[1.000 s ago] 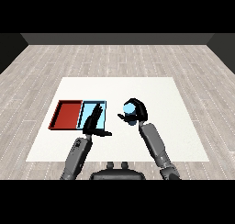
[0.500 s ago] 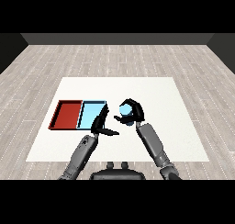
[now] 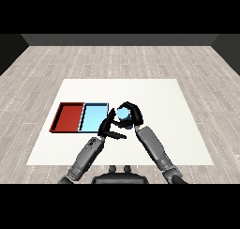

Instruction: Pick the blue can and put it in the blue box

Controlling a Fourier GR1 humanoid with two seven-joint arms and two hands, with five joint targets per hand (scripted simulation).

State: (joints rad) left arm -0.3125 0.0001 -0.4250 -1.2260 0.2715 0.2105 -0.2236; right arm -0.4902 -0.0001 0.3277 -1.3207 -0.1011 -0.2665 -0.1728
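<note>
The blue can [image 3: 123,113] hangs above the table just right of the light blue tray [image 3: 93,118], with my right hand [image 3: 132,113] curled round it. My left hand [image 3: 107,127] is just left of and below the can, fingers straight and spread, thumb pointing right, holding nothing. It lies over the tray's lower right corner. The red tray [image 3: 68,117] sits to the left of the blue one.
Both trays lie on the white table [image 3: 159,96], left of centre. My two forearms come in from the lower edge and meet near the middle.
My right hand has carried the can leftward, close to the blue tray. My left hand has moved toward the right.
</note>
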